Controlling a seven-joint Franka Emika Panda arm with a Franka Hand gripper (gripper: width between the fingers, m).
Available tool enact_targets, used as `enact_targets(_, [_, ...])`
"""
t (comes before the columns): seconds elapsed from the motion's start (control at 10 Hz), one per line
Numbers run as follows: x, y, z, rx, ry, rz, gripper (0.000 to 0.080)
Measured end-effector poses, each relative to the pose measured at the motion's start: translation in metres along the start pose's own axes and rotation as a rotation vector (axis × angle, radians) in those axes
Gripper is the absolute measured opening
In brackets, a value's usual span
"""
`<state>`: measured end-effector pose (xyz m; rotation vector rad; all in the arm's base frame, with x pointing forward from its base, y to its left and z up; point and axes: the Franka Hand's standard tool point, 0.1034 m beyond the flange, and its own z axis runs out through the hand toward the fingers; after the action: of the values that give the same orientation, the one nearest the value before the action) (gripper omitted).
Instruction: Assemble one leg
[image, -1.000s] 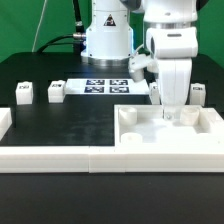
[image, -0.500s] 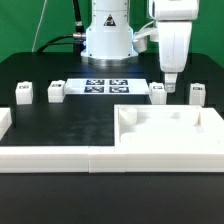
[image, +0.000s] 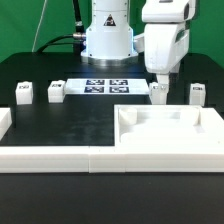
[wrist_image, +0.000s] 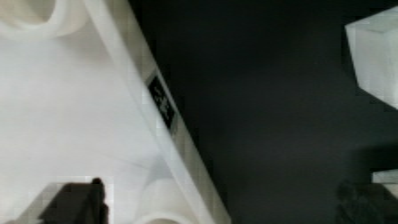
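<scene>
Four small white legs stand on the black table: two at the exterior view's left (image: 23, 93) (image: 55, 91) and two at its right (image: 158, 92) (image: 197, 94). My gripper (image: 160, 76) hangs over the white panel's back edge, beside the nearer right leg without touching it. It is open and empty. In the wrist view the gripper (wrist_image: 217, 202) shows two dark fingertips (wrist_image: 71, 200) wide apart, over the edge of the white panel (wrist_image: 71, 110) and the black table. A white block (wrist_image: 374, 60), apparently a leg, shows at that view's edge.
The large white tray-like panel (image: 165, 125) with corner holes lies in front of the right legs. The marker board (image: 108, 86) lies at the robot base. A low white rail (image: 50, 155) runs along the front, with a raised end at the exterior view's left.
My gripper rose out of the panel's far corner, then shifted back. It now hangs over the panel's back edge. Nothing was taken hold of.
</scene>
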<state>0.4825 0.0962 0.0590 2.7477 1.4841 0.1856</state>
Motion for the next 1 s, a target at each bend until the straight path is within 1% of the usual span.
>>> enact_targets(0.1, [-0.001,-0.011,0.0,0.0,0.01,0.136,0.0648])
enact_targets(0.2, [0.001,-0.02,0.001,0.002,0.023,0.274,0.0648])
enact_targets(0.4, [-0.002,-0.033,0.006,0.03,0.013,0.525,0.0648])
enact_targets(0.5, [0.001,-0.036,0.006,0.042,0.013,0.679,0.0648])
enact_targets(0.7, [0.005,-0.042,0.01,0.056,0.017,0.907,0.0648])
enact_targets(1.0, [0.005,-0.043,0.01,0.069,0.015,1.127,0.0648])
